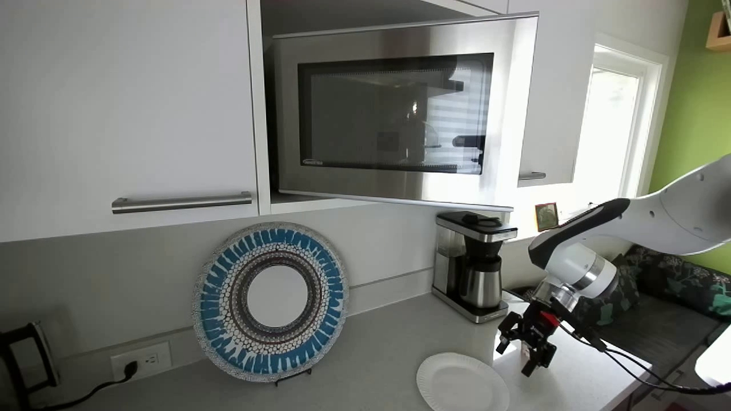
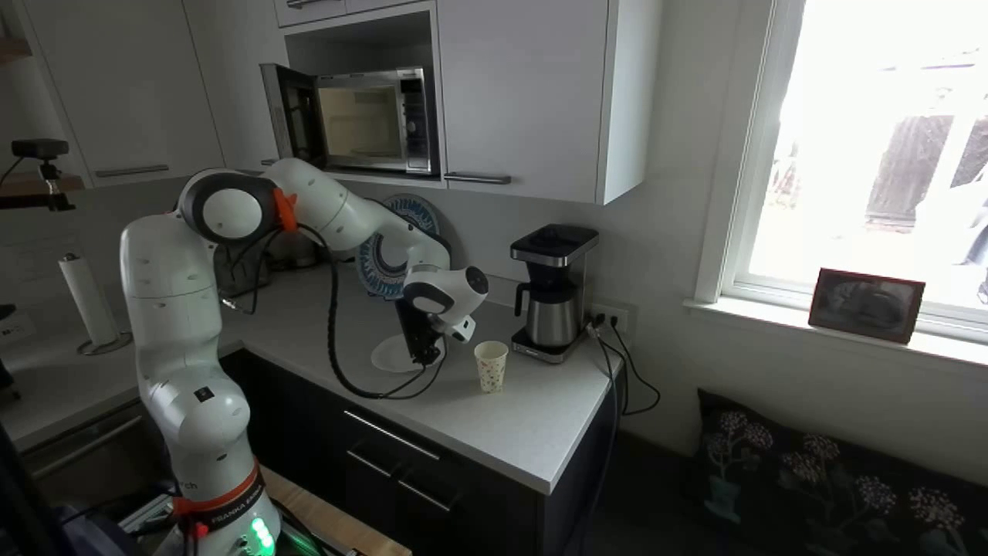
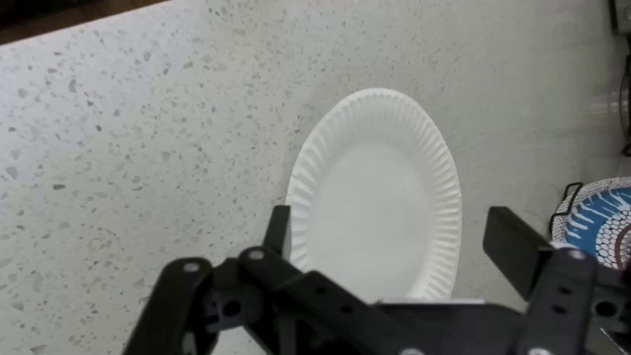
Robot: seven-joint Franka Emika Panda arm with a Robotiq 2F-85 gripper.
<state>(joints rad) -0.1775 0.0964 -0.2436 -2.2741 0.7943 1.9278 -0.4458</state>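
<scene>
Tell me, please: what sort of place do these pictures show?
It is most likely a kitchen, perhaps in a home: there is an open microwave set among wall cabinets, and a coffee maker stands plugged in nearby.

white arm [image 2: 166,266] | black tool [image 3: 392,227] | black cable [image 2: 333,324] | green base lights [image 2: 262,533]
</scene>
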